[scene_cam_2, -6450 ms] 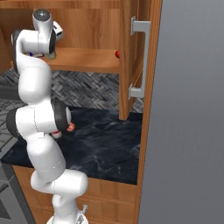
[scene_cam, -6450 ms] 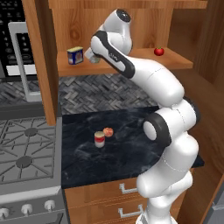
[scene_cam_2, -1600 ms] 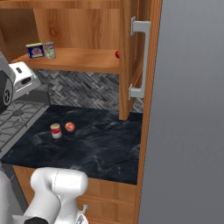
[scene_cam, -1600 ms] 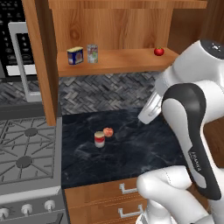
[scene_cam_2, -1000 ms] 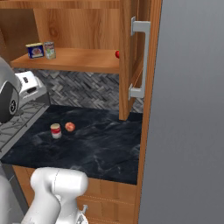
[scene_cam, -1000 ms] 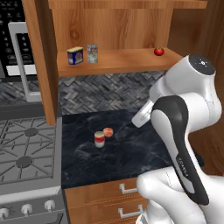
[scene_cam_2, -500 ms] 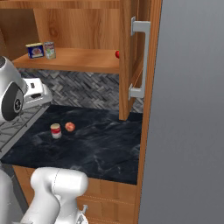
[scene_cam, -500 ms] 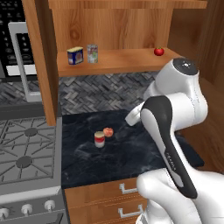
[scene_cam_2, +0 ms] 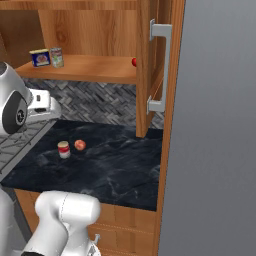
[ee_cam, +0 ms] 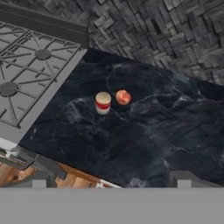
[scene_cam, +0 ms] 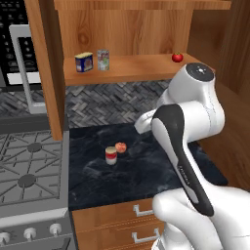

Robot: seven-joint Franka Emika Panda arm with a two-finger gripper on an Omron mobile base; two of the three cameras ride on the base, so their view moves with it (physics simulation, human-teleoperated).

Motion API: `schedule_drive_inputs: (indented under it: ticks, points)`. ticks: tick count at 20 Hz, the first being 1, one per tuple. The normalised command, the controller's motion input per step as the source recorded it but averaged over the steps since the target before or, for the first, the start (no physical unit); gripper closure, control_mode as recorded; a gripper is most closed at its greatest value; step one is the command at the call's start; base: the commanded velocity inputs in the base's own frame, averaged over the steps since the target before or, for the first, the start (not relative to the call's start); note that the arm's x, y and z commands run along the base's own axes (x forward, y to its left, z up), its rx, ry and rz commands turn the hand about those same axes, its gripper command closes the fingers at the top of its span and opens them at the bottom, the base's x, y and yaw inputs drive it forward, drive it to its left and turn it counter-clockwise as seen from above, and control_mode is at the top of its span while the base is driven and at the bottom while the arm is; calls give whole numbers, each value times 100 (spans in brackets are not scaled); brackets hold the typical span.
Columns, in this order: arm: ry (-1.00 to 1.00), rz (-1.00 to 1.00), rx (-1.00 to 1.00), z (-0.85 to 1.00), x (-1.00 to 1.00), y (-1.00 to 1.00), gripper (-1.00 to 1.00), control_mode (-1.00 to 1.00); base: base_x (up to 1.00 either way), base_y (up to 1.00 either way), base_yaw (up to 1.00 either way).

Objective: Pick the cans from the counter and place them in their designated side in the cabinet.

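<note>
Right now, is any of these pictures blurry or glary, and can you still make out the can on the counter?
Hand view: soft, the red-and-white can readable, its label not. Left base view: sharp, even light, no glare, faint sheen on the counter. Right base view: the can small but clear.

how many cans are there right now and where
2. The red-and-white can stands on the black counter beside a small red-orange fruit. The greenish can stands on the cabinet shelf next to a blue-and-yellow tin.
</note>
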Motion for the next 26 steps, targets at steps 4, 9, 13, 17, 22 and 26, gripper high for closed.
schedule_drive_inputs:
  ticks: [4,9,13,17,22,26]
  points:
    - [0,-6,16,0,3,0,-100,-100,0,0,0]
    - [0,-2,15,-2,3,0,-100,-100,0,0,0]
    - [-1,-6,3,-11,2,0,-100,-100,0,0,0]
    - [-1,-7,0,-12,1,0,-100,-100,0,0,0]
    - [-3,-5,1,-9,5,2,-100,-100,0,0,0]
    - [-4,0,2,-12,5,12,-100,-100,0,0,0]
